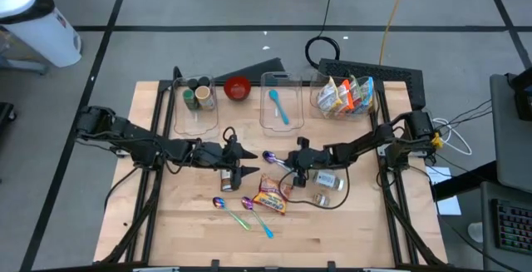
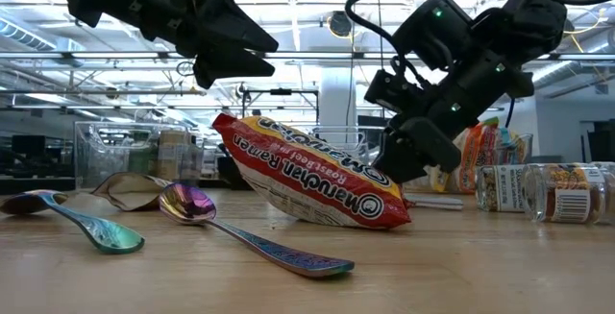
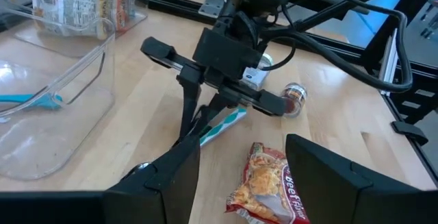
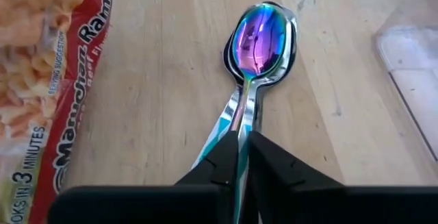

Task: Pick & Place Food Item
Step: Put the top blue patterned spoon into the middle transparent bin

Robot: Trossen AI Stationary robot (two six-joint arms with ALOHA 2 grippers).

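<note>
Spoon handle (image 4: 241,125) pinched in right hand (image 4: 243,157), arm reaching low over table (image 1: 357,222); left hand (image 1: 249,162) open, hovering beside ramen packet (image 1: 272,198).

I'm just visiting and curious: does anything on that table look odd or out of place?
Yes: the right gripper is pinching an iridescent spoon, not food, while the ramen packet lies untouched. Two spice jars lie tipped over nearby.

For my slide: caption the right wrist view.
Right gripper shut on iridescent spoon beside ramen packet.
</note>
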